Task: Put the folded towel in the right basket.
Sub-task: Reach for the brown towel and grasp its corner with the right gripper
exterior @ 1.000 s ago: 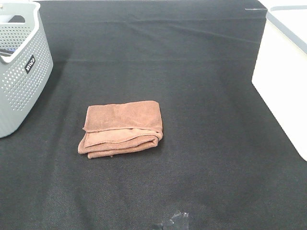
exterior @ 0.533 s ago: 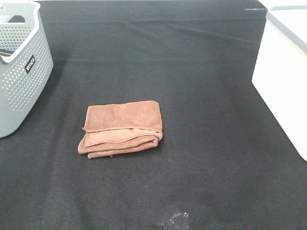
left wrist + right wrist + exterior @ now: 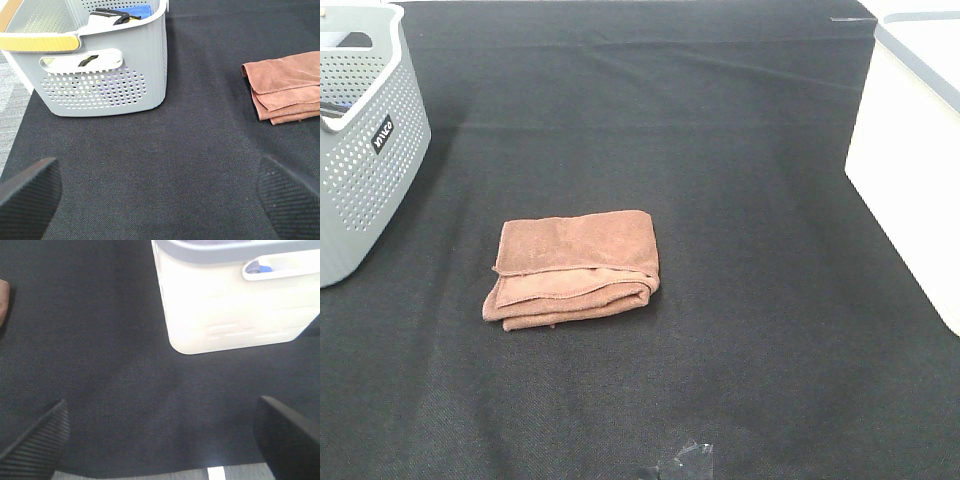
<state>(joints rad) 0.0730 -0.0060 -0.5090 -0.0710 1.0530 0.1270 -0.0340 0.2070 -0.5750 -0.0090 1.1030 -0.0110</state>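
The folded brown towel (image 3: 574,266) lies flat on the black tablecloth, left of centre. It also shows in the left wrist view (image 3: 286,92), and a sliver of it shows in the right wrist view (image 3: 3,302). The right basket (image 3: 912,150) is white and stands at the right edge; the right wrist view shows its wall and handle slot (image 3: 230,300). My left gripper (image 3: 160,192) is open and empty, well short of the towel. My right gripper (image 3: 160,432) is open and empty, near the table's front edge. Neither gripper shows in the exterior view.
A grey perforated basket (image 3: 360,140) with a yellow handle (image 3: 40,42) stands at the far left and holds some items. A small scrap of tape (image 3: 688,458) lies on the cloth near the front edge.
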